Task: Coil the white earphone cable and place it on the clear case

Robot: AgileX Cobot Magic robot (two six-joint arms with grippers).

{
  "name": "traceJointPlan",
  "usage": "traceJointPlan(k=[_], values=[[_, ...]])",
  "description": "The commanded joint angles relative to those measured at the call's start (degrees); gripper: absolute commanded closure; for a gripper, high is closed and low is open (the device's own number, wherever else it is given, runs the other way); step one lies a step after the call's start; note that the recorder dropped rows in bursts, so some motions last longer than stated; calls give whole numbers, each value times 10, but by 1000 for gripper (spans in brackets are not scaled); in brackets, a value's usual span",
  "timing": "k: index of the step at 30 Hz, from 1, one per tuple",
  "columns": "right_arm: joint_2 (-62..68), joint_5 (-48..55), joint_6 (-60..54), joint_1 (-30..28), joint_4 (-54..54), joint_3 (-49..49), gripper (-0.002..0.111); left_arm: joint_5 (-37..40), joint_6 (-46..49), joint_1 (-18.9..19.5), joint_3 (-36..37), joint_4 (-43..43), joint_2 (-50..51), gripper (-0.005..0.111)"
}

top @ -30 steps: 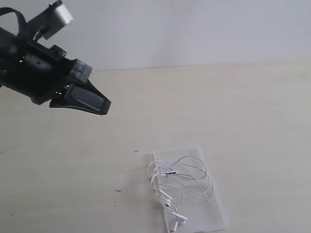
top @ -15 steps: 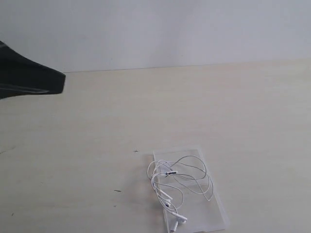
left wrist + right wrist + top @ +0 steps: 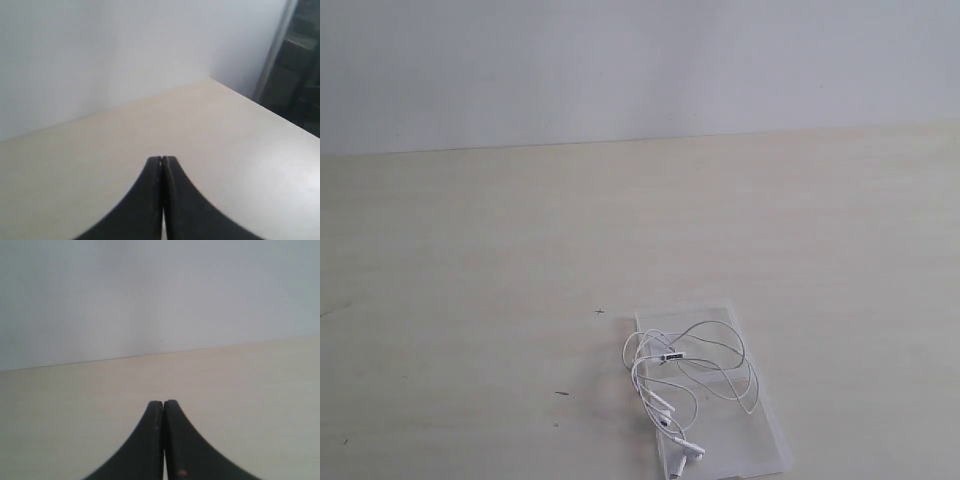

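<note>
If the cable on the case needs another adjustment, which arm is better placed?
Right, slightly. The white earphone cable lies on the clear case, right of the middle in the exterior view. The left gripper and the right gripper are both shut; neither wrist view shows the cable.

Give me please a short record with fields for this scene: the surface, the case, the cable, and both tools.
surface: pale wooden table
target: flat clear plastic rectangular case, lying on the table
object: thin white earphone cable, loosely coiled, resting on the case
left tool: shut, holding nothing
right tool: shut, holding nothing
</note>
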Motion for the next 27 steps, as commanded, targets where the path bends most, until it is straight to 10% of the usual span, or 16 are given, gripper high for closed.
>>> traceJointPlan(k=[1, 9, 27], values=[[-3, -12, 39, -2, 31, 3, 108, -31, -148, 1, 3, 164, -59, 107], [-3, -25, 177, -2, 129, 3, 108, -34, -219, 1, 3, 269, -138, 107], [-3, -23, 30, -2, -7, 3, 108, -36, -522, 1, 119, 333, -189, 107]])
